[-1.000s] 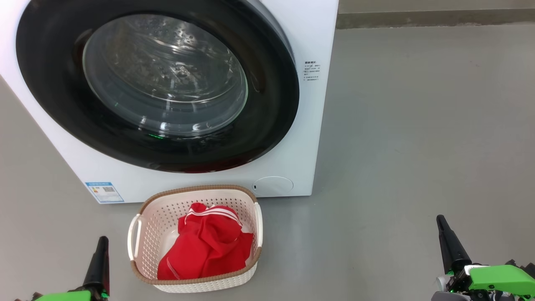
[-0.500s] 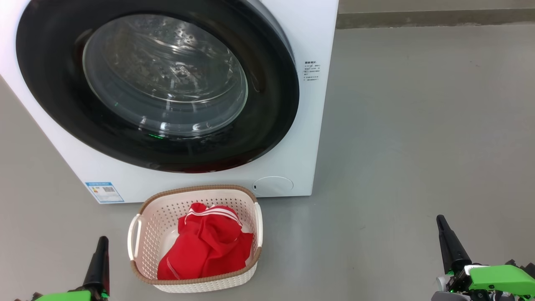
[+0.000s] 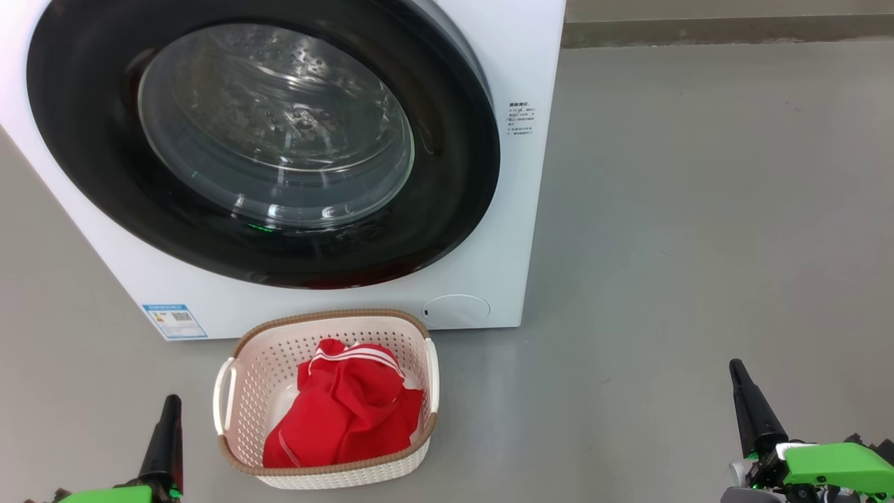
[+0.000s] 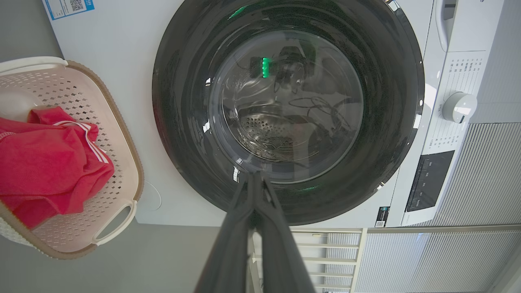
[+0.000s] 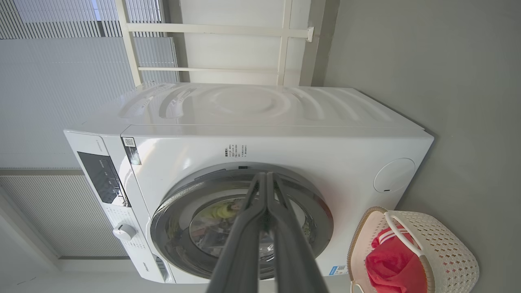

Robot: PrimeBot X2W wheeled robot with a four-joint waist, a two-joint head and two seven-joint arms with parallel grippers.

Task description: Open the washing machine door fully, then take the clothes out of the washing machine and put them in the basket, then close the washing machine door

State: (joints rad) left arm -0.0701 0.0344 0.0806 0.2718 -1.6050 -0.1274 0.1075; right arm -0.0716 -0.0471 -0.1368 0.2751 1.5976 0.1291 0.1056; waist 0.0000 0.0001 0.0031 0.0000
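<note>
I see the clothes (image 3: 349, 412) bunched in the basket (image 3: 325, 316), a red heap with white stripes along its upper fold, leaving a patch of bare basket bottom at the left. The basket stands on the grey floor (image 3: 698, 209) just in front of the washing machine (image 3: 520, 63), close to its lower edge, between the blue label (image 3: 174, 321) and the round flap (image 3: 457, 309) on the white front. Above it the washing machine door (image 3: 265, 140) sits closed, flush against the front, with a glossy black rim and the perforated steel drum visible through the domed glass.

My left end effector (image 3: 172, 402) is low at the left of the head view, near the basket's left handle but not touching it. Its two dark fingers are pressed together with nothing between them. My right end effector (image 3: 735, 367) is at the lower right, well apart from the basket over bare floor, also pinched closed and empty.

In both wrist views the fingers meet at their tips and point toward the door. The left wrist view also shows the machine's round control knob (image 4: 459, 106) and dark panel (image 4: 429, 179) beside the door.
</note>
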